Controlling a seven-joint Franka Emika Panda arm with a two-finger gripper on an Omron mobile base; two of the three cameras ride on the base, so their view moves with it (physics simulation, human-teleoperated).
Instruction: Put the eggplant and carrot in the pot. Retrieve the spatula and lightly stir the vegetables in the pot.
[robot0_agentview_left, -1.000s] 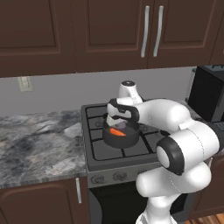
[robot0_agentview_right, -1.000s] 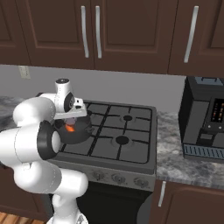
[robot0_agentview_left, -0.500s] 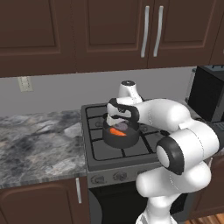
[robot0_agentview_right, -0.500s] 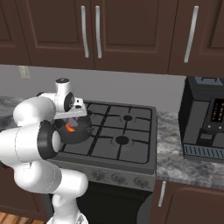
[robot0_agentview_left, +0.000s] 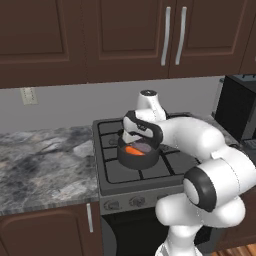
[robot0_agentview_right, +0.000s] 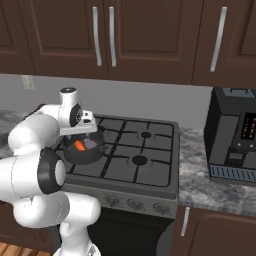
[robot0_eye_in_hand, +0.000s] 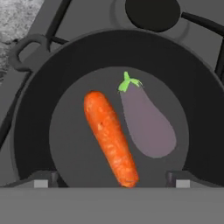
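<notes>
Both vegetables are in the pot (robot0_eye_in_hand: 30, 131), so I'd call the loading step done. In the hand view the carrot (robot0_eye_in_hand: 110, 138) lies on the pot floor left of centre, running from about 11 o'clock down to 6 o'clock. The eggplant (robot0_eye_in_hand: 146, 122) is just beside it on the right, green stem toward 12 o'clock, fat end toward 4 o'clock. They look close, maybe touching near the lower end; can't tell for sure.

Left base view: the pot sits on the front-left burner of the stove (robot0_agentview_left: 112, 177), with an orange patch visible inside. The gripper (robot0_agentview_left: 136, 136) hangs directly over the pot. Right base view shows the same: gripper (robot0_agentview_right: 82, 131) above the pot (robot0_agentview_right: 82, 152), with carrot (robot0_agentview_right: 79, 145) orange showing inside.

Tool state: the jaws stand wide. In the hand view the two fingertips (robot0_eye_in_hand: 41, 178) sit far apart at the bottom edge, roughly 7 and 5 o'clock, with nothing between them except the carrot's tip lying below on the pot floor. Not holding anything.

Next, as I read it: retrieve the spatula. I can't see it on the stove, on the grey marble counter (robot0_agentview_left: 40, 170) to the left, or by the black coffee machine (robot0_agentview_right: 232, 135) to the right. The move calls for lifting straight up clear of the pot rim, then searching, likely driving the base. Stirring comes after.
</notes>
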